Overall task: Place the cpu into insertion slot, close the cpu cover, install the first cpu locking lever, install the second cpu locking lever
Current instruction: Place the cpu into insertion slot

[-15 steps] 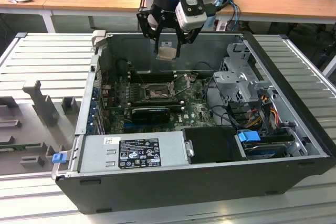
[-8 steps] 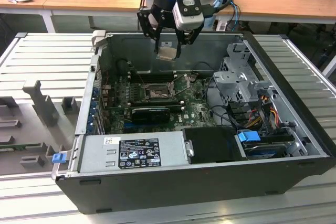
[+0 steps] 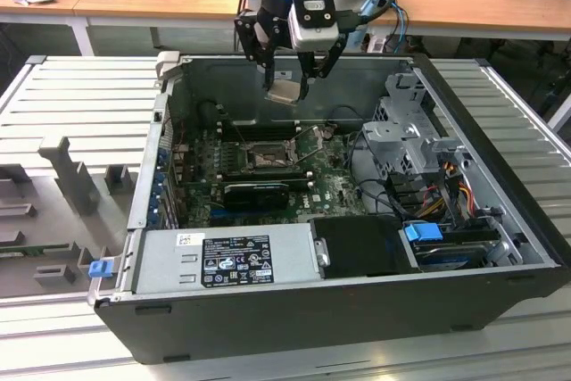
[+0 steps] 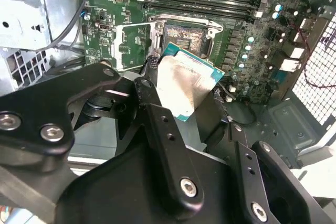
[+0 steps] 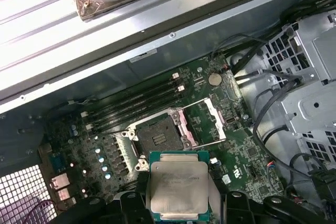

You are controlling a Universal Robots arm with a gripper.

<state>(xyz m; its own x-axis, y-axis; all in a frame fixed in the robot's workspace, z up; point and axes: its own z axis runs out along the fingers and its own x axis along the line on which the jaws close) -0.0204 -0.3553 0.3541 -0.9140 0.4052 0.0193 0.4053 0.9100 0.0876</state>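
My gripper hangs over the open computer case, shut on the cpu, a flat square chip with a pale metal top. In both wrist views the cpu sits pinched by its edges between the black fingers, above the green board. The insertion slot is a dark square socket, bare, lying below and a little ahead of the chip. The cpu cover stands swung open beside the socket.
The grey case lies on its side on a slatted metal table. A power supply fills its near side, with a drive cage and cables at the exterior view's right. Long memory slots run beside the socket.
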